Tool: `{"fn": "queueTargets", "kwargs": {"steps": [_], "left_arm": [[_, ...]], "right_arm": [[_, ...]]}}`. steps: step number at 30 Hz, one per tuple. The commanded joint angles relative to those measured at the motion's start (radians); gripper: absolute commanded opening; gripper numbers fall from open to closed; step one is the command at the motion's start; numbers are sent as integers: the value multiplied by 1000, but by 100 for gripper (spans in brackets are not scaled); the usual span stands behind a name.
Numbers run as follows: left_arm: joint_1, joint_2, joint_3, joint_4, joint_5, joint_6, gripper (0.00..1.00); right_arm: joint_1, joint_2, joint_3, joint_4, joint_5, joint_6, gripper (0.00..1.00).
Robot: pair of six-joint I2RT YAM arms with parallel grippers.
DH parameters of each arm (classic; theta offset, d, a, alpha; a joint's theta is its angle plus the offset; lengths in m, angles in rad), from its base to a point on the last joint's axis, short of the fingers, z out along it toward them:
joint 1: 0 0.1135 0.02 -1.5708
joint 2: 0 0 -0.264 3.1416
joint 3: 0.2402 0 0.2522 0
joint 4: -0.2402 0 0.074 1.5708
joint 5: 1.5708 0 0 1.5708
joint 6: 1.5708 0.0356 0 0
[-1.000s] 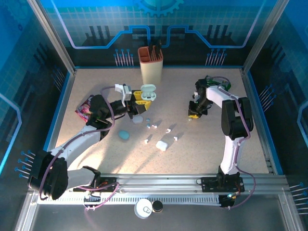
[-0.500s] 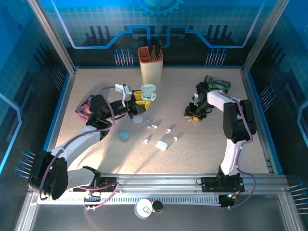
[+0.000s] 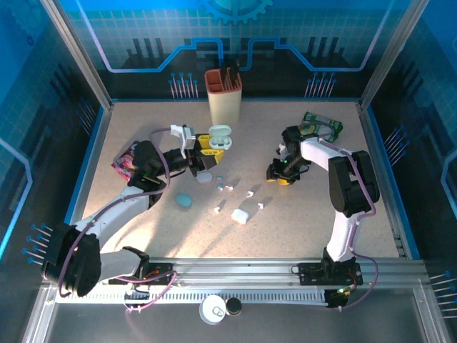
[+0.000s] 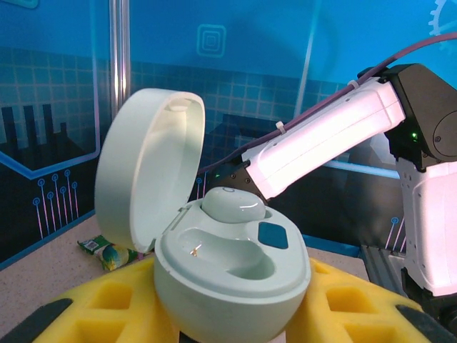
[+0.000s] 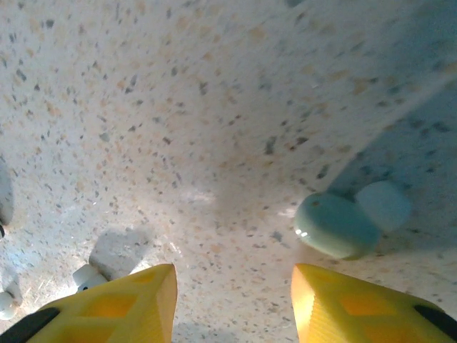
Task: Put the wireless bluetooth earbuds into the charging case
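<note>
On the left, the left gripper (image 3: pixel 206 145) is clamped on the open charging case (image 4: pixel 232 279), lid tipped back. One seated earbud (image 4: pixel 230 206) fills the far well, and the empty well (image 4: pixel 225 257) beside it faces up. Across the middle of the table (image 3: pixel 321 214), several loose earbuds (image 3: pixel 228 187) lie scattered, well apart from the case. To the right, the right gripper (image 5: pixel 232 289) hangs low over the table with its yellow fingers (image 5: pixel 357 304) apart and nothing between them. A pale earbud (image 5: pixel 334 226) lies just beyond one fingertip, off to the side of the gap. Its long axis runs roughly along the line joining the fingertips. The right arm is the nearer and the free one, so it probably must shift sideways to straddle that earbud.
</note>
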Motion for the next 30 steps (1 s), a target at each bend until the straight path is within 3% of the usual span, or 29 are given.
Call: {"fn": "queueTargets", "kwargs": {"steps": [1,9,13,22,30], "left_arm": [[7,-2,-12,40,23,-17,37],[7,4,-7,40,24,-15,37],[7,10,-3,41,26,-18,36],[7,-7,-3,16,26,-8,37],[7,-24,-20,1,20,1,37]], "right_arm": [[33,-36,35,-62,15,-29,46],[-4,-93,34,-97,166,-57,46],[-30,-52,82,-87,137,-82,51],[-40,110,233,-108,64,-107,52],[-43,124,182,-98,59,-119,52]]}}
